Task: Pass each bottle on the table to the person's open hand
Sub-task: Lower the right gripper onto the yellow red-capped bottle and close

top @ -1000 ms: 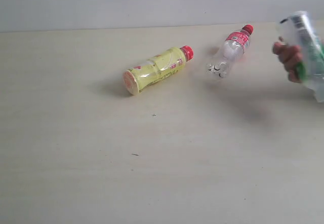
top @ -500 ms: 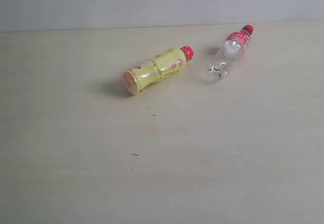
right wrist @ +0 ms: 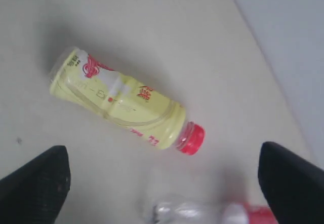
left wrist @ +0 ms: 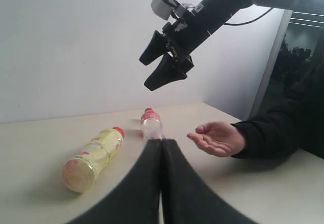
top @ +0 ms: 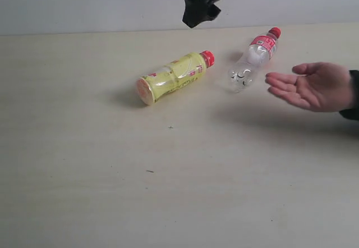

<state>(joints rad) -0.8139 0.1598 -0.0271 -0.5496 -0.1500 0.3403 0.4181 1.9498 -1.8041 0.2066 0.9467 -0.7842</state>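
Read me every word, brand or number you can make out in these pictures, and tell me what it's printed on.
Yellow bottle: red print on its label, too blurred to read.
Clear bottle: red band with pale marks near the cap, too small to read.
No legible text anywhere else, so nothing can be quoted.

- Right gripper hangs above the yellow bottle, fingers spread, with free air between.
- Clear bottle lies near its cap end, a bare gap between.
- Hand hovers beyond that, well apart.
- Table off its base end lies open.
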